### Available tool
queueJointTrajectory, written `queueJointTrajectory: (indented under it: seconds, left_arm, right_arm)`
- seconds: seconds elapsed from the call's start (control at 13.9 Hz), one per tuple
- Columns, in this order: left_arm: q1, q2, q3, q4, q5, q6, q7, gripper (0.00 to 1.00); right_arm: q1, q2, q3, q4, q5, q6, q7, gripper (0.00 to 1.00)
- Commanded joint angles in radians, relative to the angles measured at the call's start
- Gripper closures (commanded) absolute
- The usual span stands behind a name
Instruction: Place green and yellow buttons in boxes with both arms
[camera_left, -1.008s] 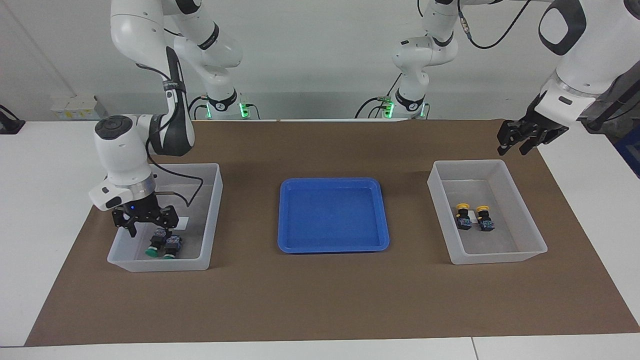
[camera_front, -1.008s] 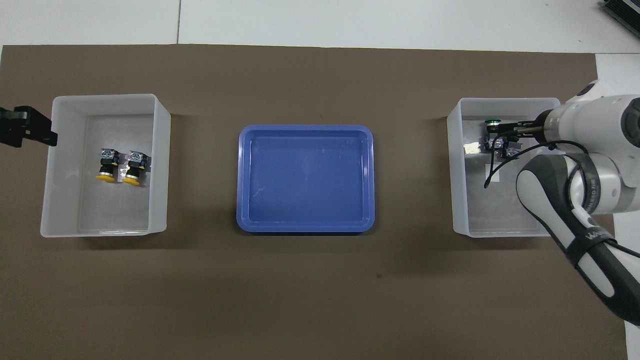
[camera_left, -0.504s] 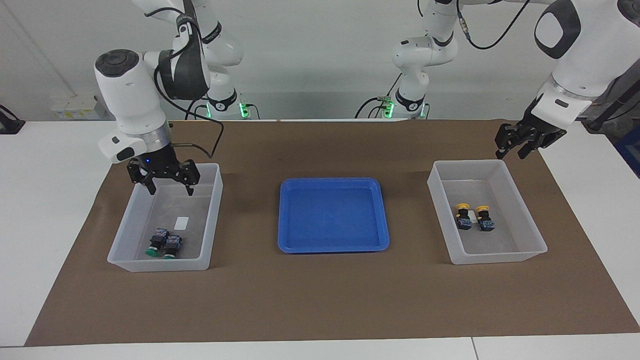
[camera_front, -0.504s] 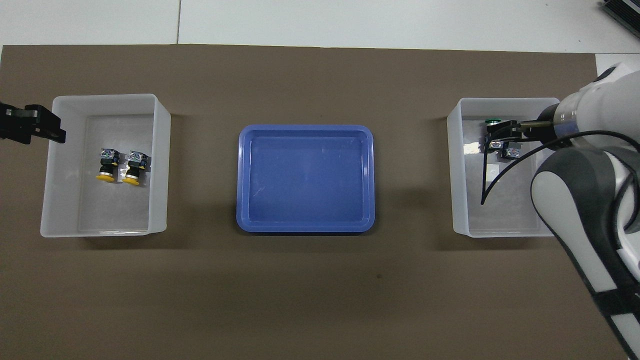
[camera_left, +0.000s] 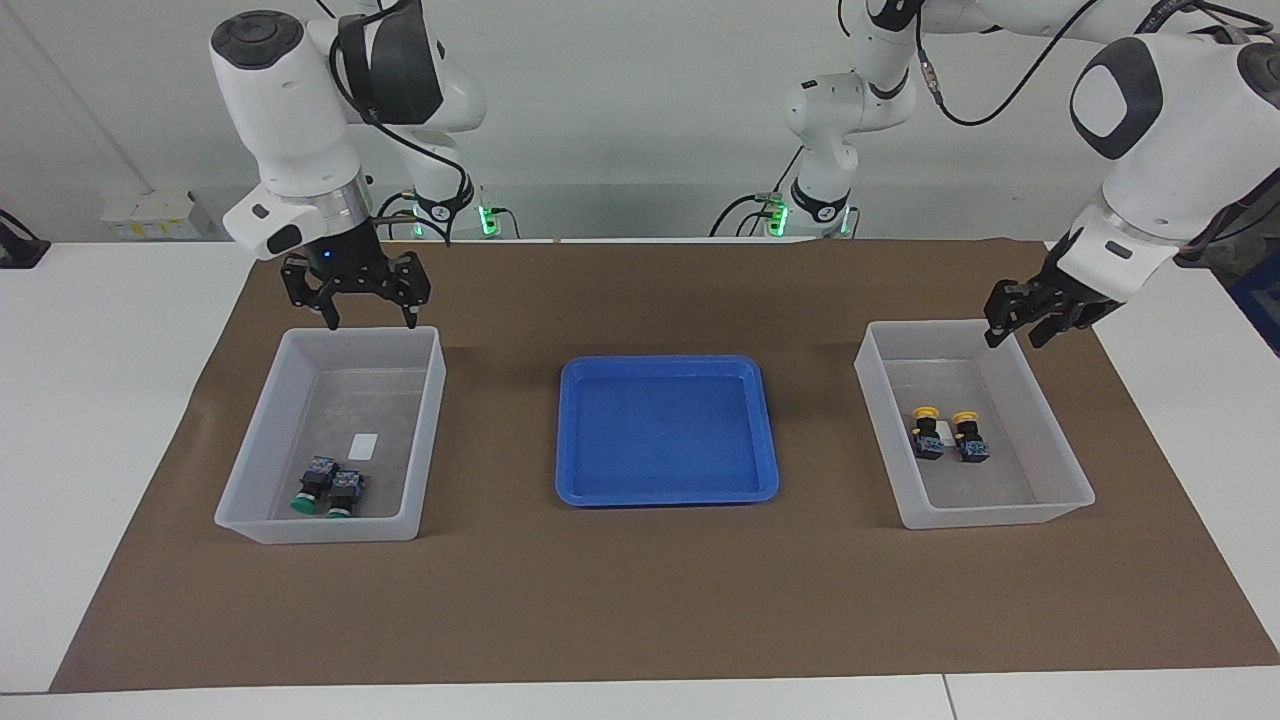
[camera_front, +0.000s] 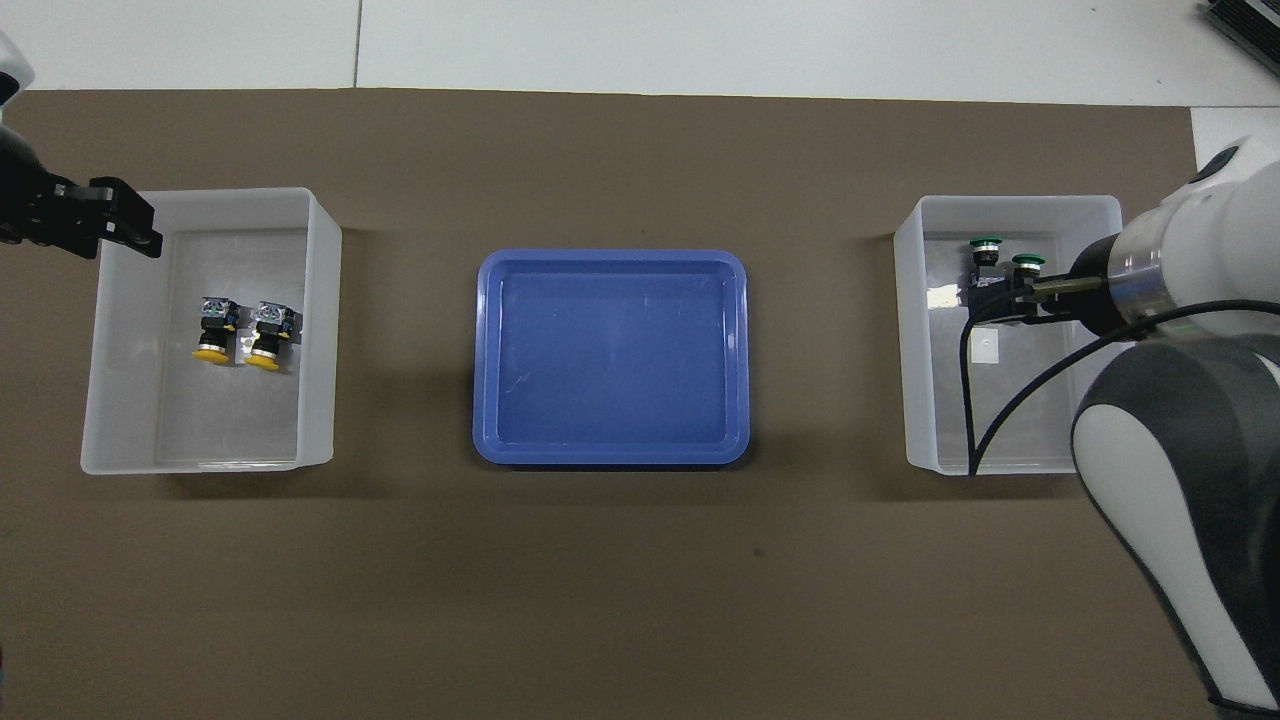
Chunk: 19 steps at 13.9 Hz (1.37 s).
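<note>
Seen from the overhead camera, the blue tray (camera_front: 610, 357) sits at the middle of the brown mat (camera_left: 640, 600) on the worktop (camera_left: 90, 420), and nothing lies in it.

At 9 o'clock from the tray, toward the left arm's end, stands one clear box (camera_front: 318, 330). On its floor the two yellow buttons (camera_front: 240, 330) lie side by side, just touching or nearly so, yellow caps turned toward the robots and bluish ends away from them. They rest in the half of the box farther from the robots.

At 3 o'clock from the tray, toward the right arm's end, stands the other clear box (camera_left: 270, 450). The two green buttons (camera_left: 328, 490) lie together near its wall farthest from the robots, green caps pointing away from them. A small white label (camera_left: 365, 445) lies on the floor just nearer the robots than the pair.

The right tool (camera_left: 367, 322) hangs in the air over the green buttons' box, fingers spread and holding nothing.

The left tool (camera_left: 1012, 335) hangs over the yellow buttons' box and holds nothing; I cannot tell whether it is spread or pressed together.
</note>
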Motion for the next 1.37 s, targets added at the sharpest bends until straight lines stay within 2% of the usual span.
queueJointTrajectory:
  seconds: [0.0,0.07,0.14,0.5,0.72,1.3]
  left_arm:
    - [-0.020,0.021,0.007,0.068,0.004,-0.065,-0.007,0.27]
    - [-0.018,0.009,0.007,0.060,0.007,-0.062,-0.006,0.03]
    - [-0.015,0.003,0.007,0.043,0.009,-0.054,-0.004,0.00]
    - [-0.021,-0.020,0.009,0.026,0.010,-0.020,0.008,0.00]
    - [-0.023,-0.055,0.009,-0.030,0.015,0.021,0.006,0.00]
    - [-0.023,-0.086,0.010,-0.075,0.016,0.023,0.003,0.00]
  right_arm:
    - [-0.009,0.001,0.005,-0.007,0.024,0.005,0.016,0.00]
    - [-0.006,0.004,0.007,-0.006,0.023,0.008,0.016,0.00]
    - [-0.005,0.006,0.007,-0.004,0.023,0.008,0.017,0.00]
    - [-0.008,-0.003,0.007,-0.013,0.023,-0.009,0.005,0.00]
    - [-0.008,-0.003,0.007,-0.012,0.027,-0.012,-0.008,0.00]
    - [-0.008,-0.015,0.005,-0.016,0.045,-0.044,-0.015,0.00]
